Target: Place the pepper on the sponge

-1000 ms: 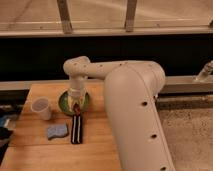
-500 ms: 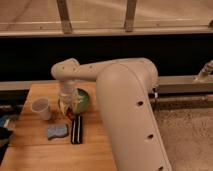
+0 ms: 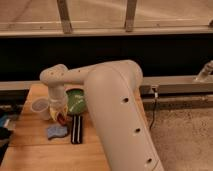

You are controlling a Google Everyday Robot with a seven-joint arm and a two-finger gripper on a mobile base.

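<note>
Pepper look: the pepper (image 3: 61, 119) shows as a small dark red, glossy patch with a touch of orange; only part of it shows below the gripper.
Pepper place: at the tip of the gripper, just above the far right corner of the sponge (image 3: 56, 132), left of the green plate (image 3: 78, 101); I cannot tell whether it touches the sponge.
Gripper: the gripper (image 3: 59, 116) points down between the white cup (image 3: 39, 106) and the green plate, clenched on the pepper.
Sponge: light blue, wavy-edged, flat on the wooden table (image 3: 30, 150), just left of the black strip (image 3: 76, 129).
Arm: the cream arm (image 3: 112, 100) reaches in from the near right and bends over the plate.
Change since half a second ago: the gripper has come left and nearer, off the plate's left edge and toward the sponge, with the pepper carried along.
Change since a second ago: then it hung over the middle of the plate.
Unchanged: cup, plate, sponge and strip lie where they did.
</note>
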